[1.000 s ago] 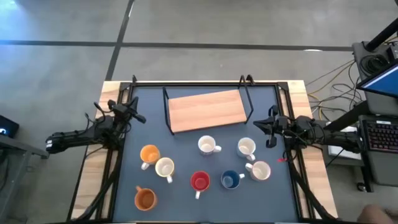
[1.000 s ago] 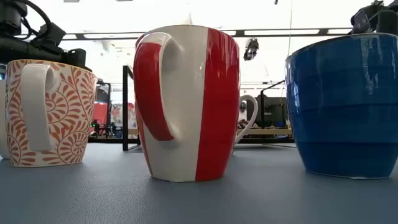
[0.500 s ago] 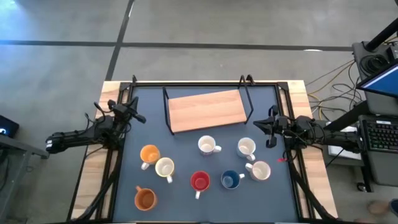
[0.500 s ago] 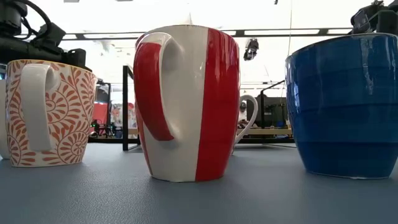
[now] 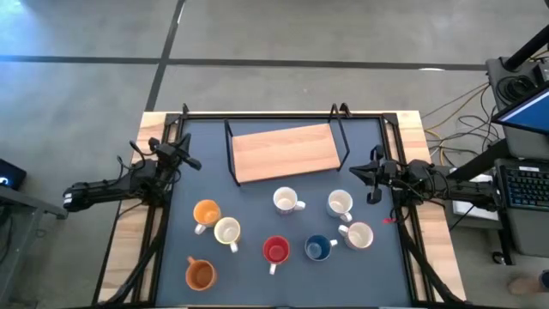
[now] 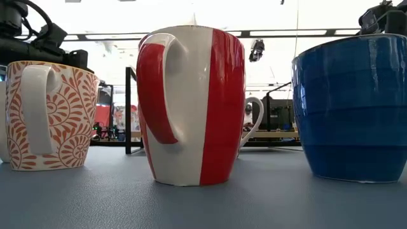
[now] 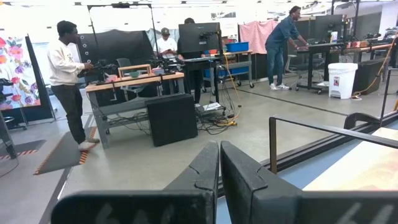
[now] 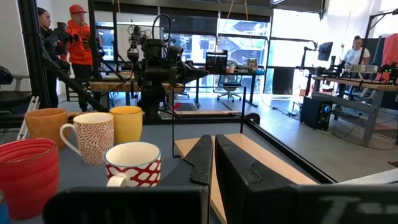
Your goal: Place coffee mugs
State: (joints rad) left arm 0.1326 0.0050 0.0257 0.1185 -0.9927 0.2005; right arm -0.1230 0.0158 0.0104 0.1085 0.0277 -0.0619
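Nothing on my table has shifted since the earlier frames: both of my arms and every mug sit exactly where they were a second ago. The only change is at the lower right corner of the high view, where a small bit of something at the frame's edge has moved along the floor.

My left gripper (image 5: 182,154) hangs at the left edge of the dark mat, centre-left of the high view, its fingers (image 7: 205,171) pressed together on nothing. My right gripper (image 5: 358,173) mirrors it at centre-right of the frame, fingers (image 8: 204,163) likewise clenched and empty.

The coffee mugs stand in the lower middle of the high view, below the wooden board (image 5: 283,152) on its black wire rack. Eight show there: an orange mug (image 5: 206,213) with a cream patterned mug (image 5: 227,231) just beside it, a second orange mug (image 5: 200,274) lower left, the red mug (image 5: 275,251) and blue mug (image 5: 318,248) side by side, a white mug (image 5: 286,201) above them, and two more white mugs (image 5: 340,203) (image 5: 358,235) toward the right. All stand upright and apart from my grippers.

In the low view the red mug (image 6: 191,105) fills the centre, the patterned one (image 6: 48,114) the left, the blue one (image 6: 353,108) the right. People (image 7: 67,81) stand in the room beyond.
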